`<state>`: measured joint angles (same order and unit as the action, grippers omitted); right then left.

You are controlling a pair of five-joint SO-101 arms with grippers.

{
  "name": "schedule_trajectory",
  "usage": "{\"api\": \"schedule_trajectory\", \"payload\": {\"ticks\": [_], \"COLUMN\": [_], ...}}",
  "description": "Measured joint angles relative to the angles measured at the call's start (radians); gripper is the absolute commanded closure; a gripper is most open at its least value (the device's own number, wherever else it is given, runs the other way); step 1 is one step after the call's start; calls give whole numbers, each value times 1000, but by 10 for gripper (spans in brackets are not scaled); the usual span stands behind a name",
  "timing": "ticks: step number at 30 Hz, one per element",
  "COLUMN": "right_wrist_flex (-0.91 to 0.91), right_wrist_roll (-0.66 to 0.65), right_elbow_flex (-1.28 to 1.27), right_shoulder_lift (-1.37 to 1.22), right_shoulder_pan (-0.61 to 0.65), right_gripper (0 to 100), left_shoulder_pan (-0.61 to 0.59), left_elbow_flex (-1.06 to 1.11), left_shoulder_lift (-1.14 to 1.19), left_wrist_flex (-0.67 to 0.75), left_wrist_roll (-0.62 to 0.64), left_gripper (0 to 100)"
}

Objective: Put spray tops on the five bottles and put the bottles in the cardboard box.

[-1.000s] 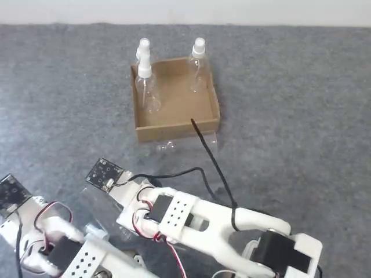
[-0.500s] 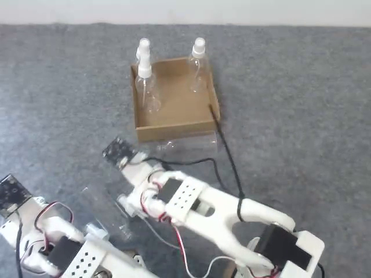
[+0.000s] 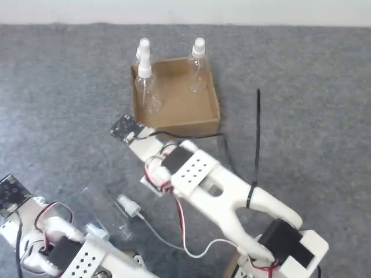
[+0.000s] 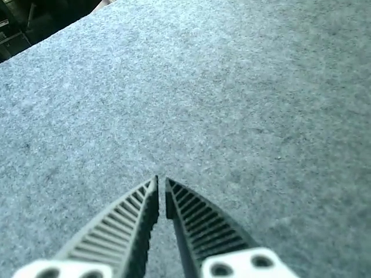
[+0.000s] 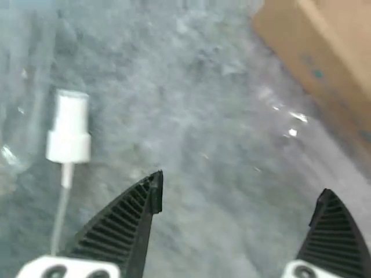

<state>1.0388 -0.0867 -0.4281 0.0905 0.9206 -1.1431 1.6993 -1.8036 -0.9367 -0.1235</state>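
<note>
Right gripper [image 5: 240,184] fingers spread wide, left gripper [image 4: 162,180] pressed together; we'd pinch light, slippery white plastic spray top [image 5: 68,134] at its collar.

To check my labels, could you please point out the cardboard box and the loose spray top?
cardboard box [image 3: 185,126], high view, on its near wall.
loose spray top [image 5: 68,134], right wrist view, on its white head.
</note>
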Motion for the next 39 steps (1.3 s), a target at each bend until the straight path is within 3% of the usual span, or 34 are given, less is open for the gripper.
{"api": "schedule_trajectory", "payload": {"ticks": [7, 18, 28, 39], "right_wrist_flex": [66, 72, 72, 69], "right_wrist_roll": [-178, -450, -516, -552], "right_elbow_flex": [31, 31, 109, 132], "right_shoulder_lift": [0, 0, -198, -227], "right_shoulder_pan": [-97, -144, -158, -206], "right_gripper": [642, 644, 644, 645], "left_shoulder_pan": [0, 0, 0, 0], "left_elbow_flex": [0, 0, 0, 0], "left_shoulder_lift": [0, 0, 0, 0], "left_wrist_flex": [-18, -18, -18, -18], "left_wrist_roll": [0, 0, 0, 0], "left_gripper": [987, 987, 987, 987]}}
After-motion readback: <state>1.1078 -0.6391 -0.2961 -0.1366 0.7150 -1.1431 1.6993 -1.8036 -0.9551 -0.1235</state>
